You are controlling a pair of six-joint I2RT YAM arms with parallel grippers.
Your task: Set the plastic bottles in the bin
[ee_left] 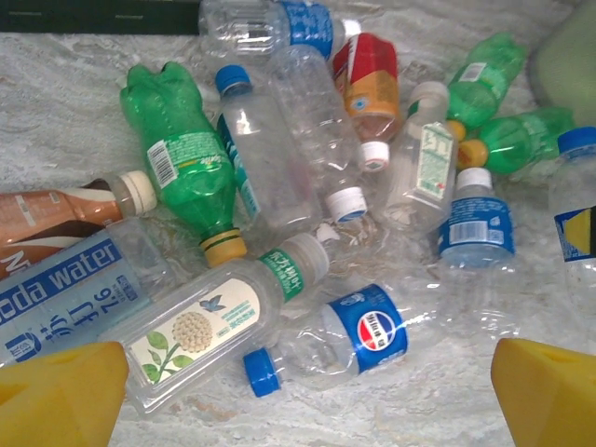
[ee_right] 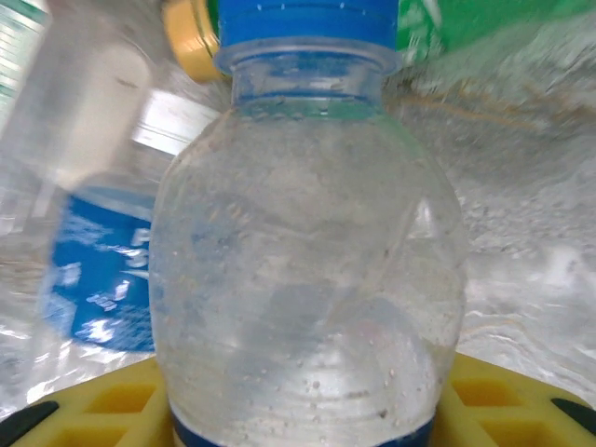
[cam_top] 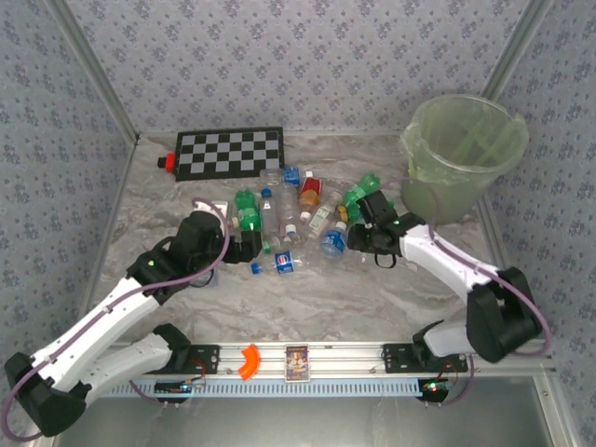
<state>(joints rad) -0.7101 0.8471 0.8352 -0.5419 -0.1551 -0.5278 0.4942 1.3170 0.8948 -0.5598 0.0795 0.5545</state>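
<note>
The plastic bottles (cam_top: 298, 216) lay in a loose heap at the middle of the worktop (cam_top: 317, 303). They reached close to the bin (cam_top: 447, 191), which stood at the far right corner (its thin liner folded over the rim). The left gripper (cam_top: 253, 246) hung high at the heap's left edge, its yellow fingers (ee_left: 60, 396) spread wide and released. Just beyond them lay a clear bottle with a blue label (ee_left: 340, 340) and a green bottle (ee_left: 186, 158). The right gripper (cam_top: 361, 233) sat at the heap's right side. A clear blue-capped bottle (ee_right: 307, 279) lay close against its fingers (ee_right: 102, 410); whether they clamped it could not be told.
</note>
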